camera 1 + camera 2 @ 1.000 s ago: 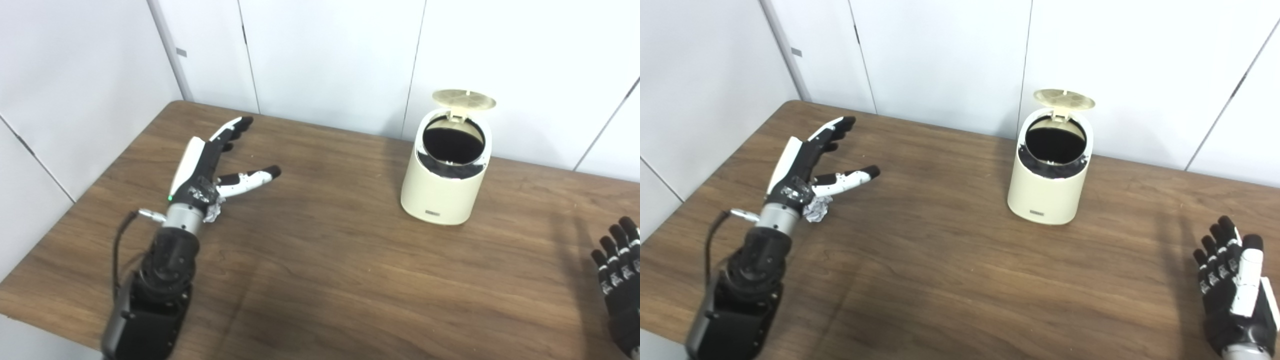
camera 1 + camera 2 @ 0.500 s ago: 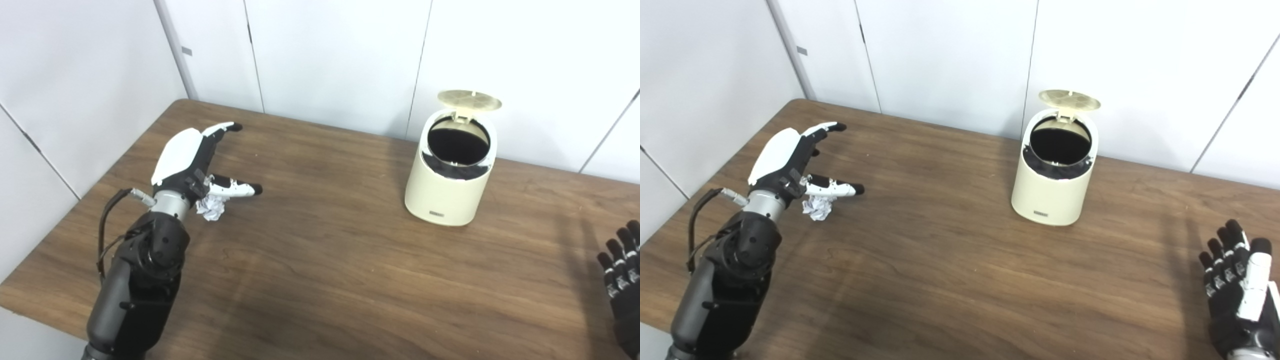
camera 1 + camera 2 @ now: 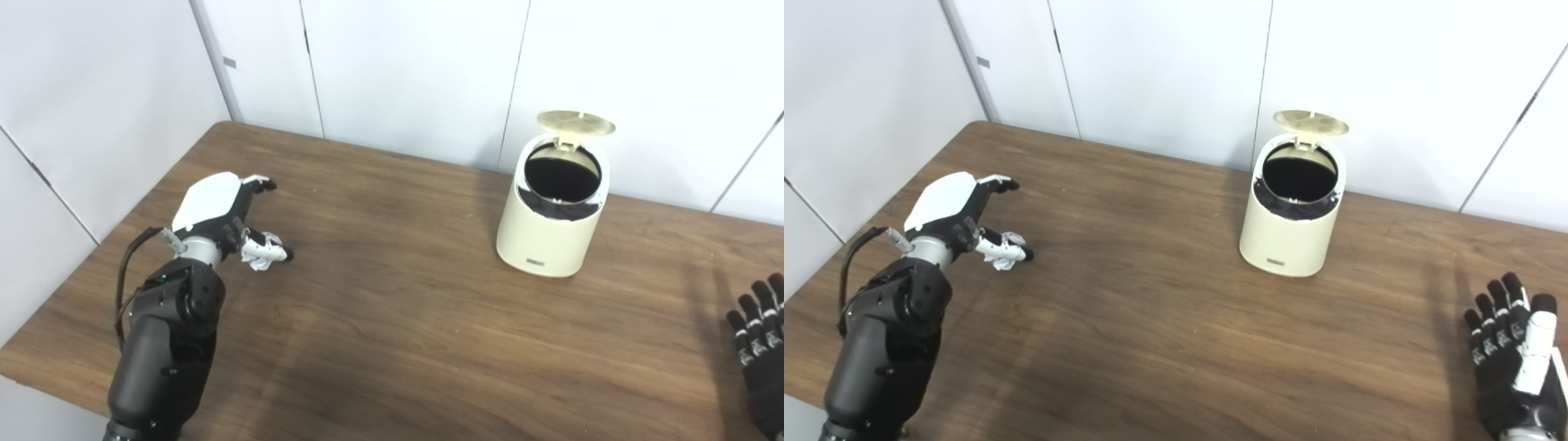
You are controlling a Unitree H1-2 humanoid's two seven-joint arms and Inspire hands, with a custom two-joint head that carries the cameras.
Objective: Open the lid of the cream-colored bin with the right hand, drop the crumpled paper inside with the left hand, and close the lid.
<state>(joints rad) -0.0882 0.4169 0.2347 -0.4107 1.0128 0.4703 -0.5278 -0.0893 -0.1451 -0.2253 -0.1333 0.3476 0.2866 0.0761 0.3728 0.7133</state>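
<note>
The cream-colored bin (image 3: 554, 229) stands at the back of the table with its round lid (image 3: 576, 121) tipped up and its dark inside showing. The crumpled paper (image 3: 1003, 260) lies on the table at the left. My left hand (image 3: 214, 205) hovers palm down over the paper. Its thumb reaches across the top of the paper and its fingers (image 3: 262, 182) stretch past it, not closed. My right hand (image 3: 1513, 352) rests open at the bottom right corner, fingers apart and holding nothing, well away from the bin.
The brown wooden table (image 3: 398, 331) stretches between my hands and the bin. White wall panels (image 3: 398, 67) rise right behind the bin and along the table's left side. The table's left edge runs close to my left arm.
My left hand has turned palm down and sunk over the crumpled paper, its thumb and fingers drawing in. The right hand and bin have stayed put. The camera shifted slightly at first.
</note>
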